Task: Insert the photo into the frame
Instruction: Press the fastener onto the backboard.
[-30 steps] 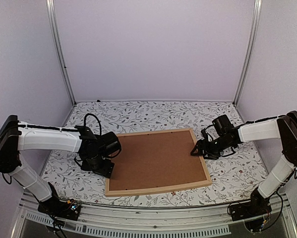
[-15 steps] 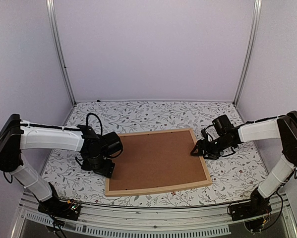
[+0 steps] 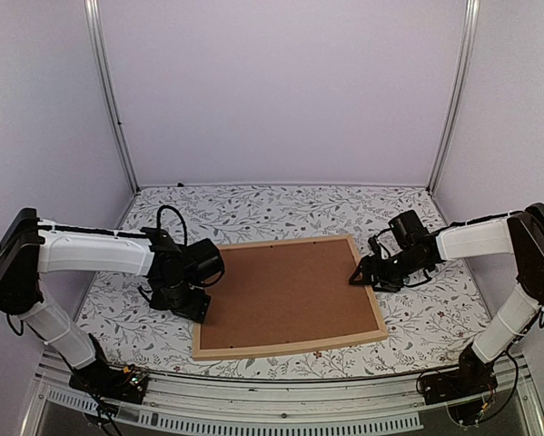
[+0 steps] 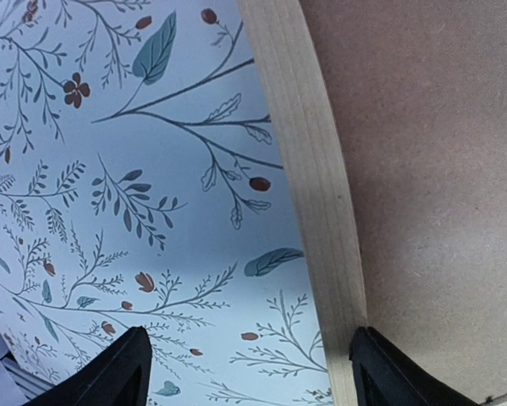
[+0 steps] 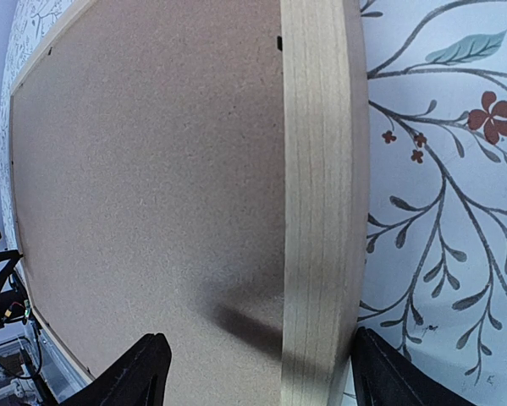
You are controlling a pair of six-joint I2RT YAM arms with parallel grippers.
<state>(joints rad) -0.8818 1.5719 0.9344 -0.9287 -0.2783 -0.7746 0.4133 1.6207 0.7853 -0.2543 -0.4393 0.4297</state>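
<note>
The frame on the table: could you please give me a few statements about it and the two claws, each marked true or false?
1. The frame lies flat on the table. True.
2. A white board fills it. False: the backing board is brown.
3. The left claw is shut on the wooden strip. False: it is open, with one finger on each side of the strip.
4. The right claw is open and straddles the frame's edge. True.
</note>
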